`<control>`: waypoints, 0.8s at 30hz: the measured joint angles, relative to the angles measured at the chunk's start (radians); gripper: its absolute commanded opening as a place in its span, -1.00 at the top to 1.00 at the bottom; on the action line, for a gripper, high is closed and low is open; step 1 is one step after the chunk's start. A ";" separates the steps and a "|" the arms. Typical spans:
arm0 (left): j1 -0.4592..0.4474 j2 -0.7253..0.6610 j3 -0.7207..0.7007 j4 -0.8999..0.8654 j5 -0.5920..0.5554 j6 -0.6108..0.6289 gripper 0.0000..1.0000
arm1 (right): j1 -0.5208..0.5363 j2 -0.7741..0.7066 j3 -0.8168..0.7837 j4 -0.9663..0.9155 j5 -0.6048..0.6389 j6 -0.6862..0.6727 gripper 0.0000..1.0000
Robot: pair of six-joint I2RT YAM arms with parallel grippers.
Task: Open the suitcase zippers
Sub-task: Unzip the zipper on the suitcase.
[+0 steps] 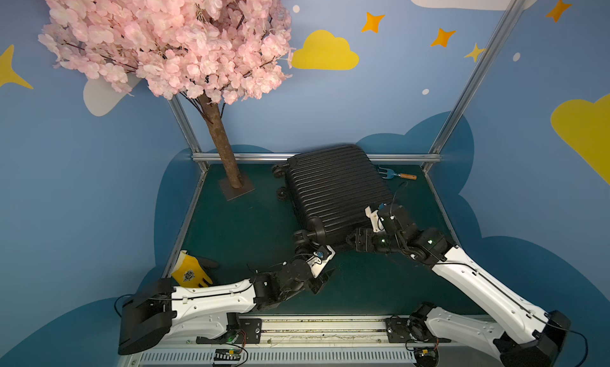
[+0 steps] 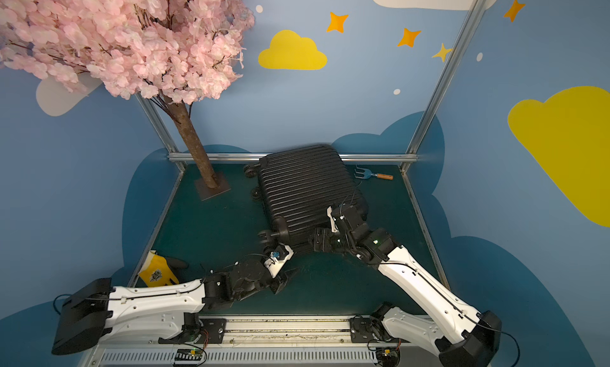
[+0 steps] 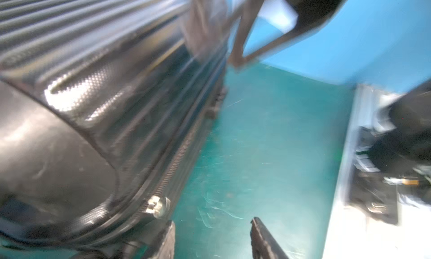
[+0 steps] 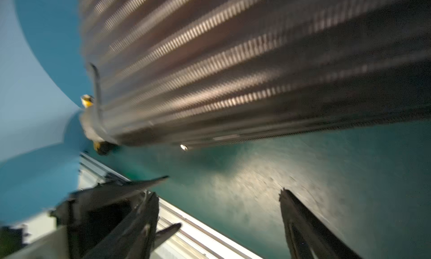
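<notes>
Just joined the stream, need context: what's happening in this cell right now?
Two robot arms are working on a black ribbed suitcase lying flat on the green mat. Both grippers sit at its near edge. The left gripper is open and empty, close beside a silvery zipper pull on the zipper track. The right gripper is open too, holding nothing. In both top views the case looks shut, so unzipping does not look finished.
</notes>
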 measured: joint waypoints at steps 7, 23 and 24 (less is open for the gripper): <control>0.063 -0.323 0.088 -0.385 -0.028 -0.176 -0.39 | 0.343 -0.055 -0.111 0.015 0.209 -0.050 -0.53; 0.328 -0.362 0.224 -0.601 -0.029 -0.306 -0.40 | 0.607 0.384 -0.508 1.326 0.894 -0.303 -0.30; 0.330 -0.368 0.224 -0.600 -0.027 -0.309 -0.40 | 0.608 0.399 -0.508 1.366 0.909 -0.315 -0.24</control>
